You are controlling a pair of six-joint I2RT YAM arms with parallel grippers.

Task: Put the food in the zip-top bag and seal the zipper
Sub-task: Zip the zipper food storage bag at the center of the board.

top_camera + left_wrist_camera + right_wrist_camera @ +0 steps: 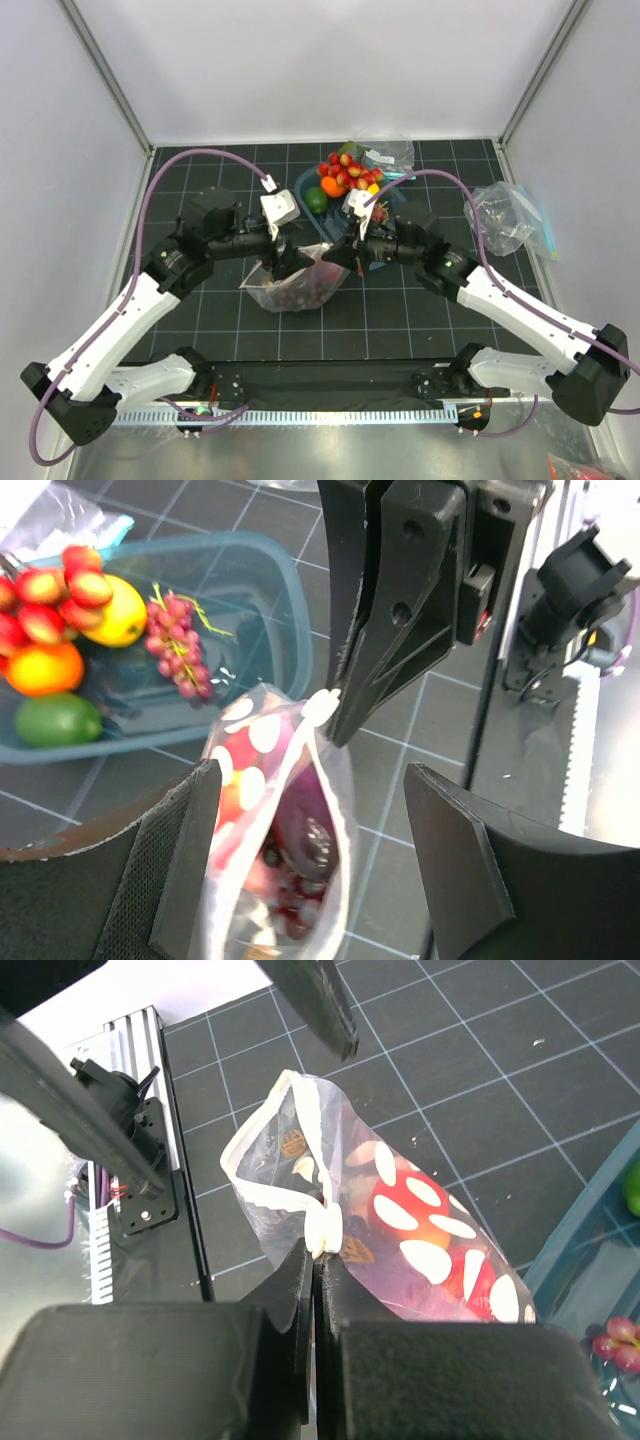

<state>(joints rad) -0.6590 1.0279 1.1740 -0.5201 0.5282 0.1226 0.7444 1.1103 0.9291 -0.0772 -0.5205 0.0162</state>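
The zip-top bag (296, 290), clear with white dots, stands on the mat between both arms with its mouth gaping. Inside lies the food: a purple onion (305, 825), dark grapes (290, 905) and a red tomato (400, 1205). My left gripper (320, 855) is open, its fingers either side of the bag's mouth, the left pad against the bag's wall and the right pad apart from it. My right gripper (322, 1250) is shut on one end of the zipper (265, 1195), a white strip along the mouth edge. Seen from above, the left gripper (290, 262) and right gripper (330, 253) meet over the bag.
Just behind the bag a blue tray (305, 180) holds a lime (316, 199), an orange, a lemon, red fruits and a pink grape bunch (178, 645). Plain clear bags lie at the right (505, 215) and back (392, 152). A black bar runs along the near table edge.
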